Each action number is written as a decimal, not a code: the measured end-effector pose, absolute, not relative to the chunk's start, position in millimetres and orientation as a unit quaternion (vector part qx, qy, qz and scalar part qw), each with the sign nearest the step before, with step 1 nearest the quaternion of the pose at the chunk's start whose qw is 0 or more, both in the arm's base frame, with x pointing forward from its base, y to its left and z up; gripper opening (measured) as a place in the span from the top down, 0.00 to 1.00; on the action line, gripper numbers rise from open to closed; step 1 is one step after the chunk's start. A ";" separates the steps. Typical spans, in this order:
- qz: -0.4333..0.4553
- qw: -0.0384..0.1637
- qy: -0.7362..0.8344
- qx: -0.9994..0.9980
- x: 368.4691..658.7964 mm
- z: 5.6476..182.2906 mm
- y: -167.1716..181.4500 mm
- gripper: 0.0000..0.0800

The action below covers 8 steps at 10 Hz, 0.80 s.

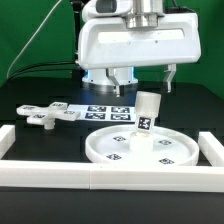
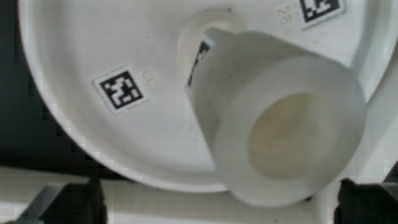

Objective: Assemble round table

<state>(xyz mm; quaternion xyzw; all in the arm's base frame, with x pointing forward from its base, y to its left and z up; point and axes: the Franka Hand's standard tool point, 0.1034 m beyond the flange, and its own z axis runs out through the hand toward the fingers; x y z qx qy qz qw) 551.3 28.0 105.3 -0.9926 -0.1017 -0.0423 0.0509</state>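
Observation:
The round disc (image 1: 112, 145) lies flat near the table's front, its tags facing up. The short post (image 1: 147, 113) stands on end at the disc's middle, leaning slightly. The cross-shaped foot (image 1: 45, 113) lies on the table at the exterior view's left. My gripper (image 1: 143, 80) hangs above and behind the post, open and empty. In the wrist view the post (image 2: 285, 120) fills the frame with its round end towards the camera, over the disc (image 2: 98, 50). The gripper (image 2: 228, 208) fingers stand wide apart at the frame's edge and touch nothing.
The marker board (image 1: 105, 110) lies behind the disc. White border rails run along the front (image 1: 110, 178), the exterior view's left (image 1: 8, 140) and right (image 1: 212, 150). Cables hang behind the arm.

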 end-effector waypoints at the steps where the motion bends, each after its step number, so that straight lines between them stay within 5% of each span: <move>1: -0.017 0.059 -0.101 -0.993 552.1 106.7 31.1 0.19; 3: 0.020 0.070 -0.103 -0.992 550.1 106.3 35.6 0.19; 5: -0.006 0.038 -0.148 -0.988 549.4 97.9 29.2 0.19; 8: -0.024 0.026 -0.154 -0.987 538.9 87.5 27.8 0.19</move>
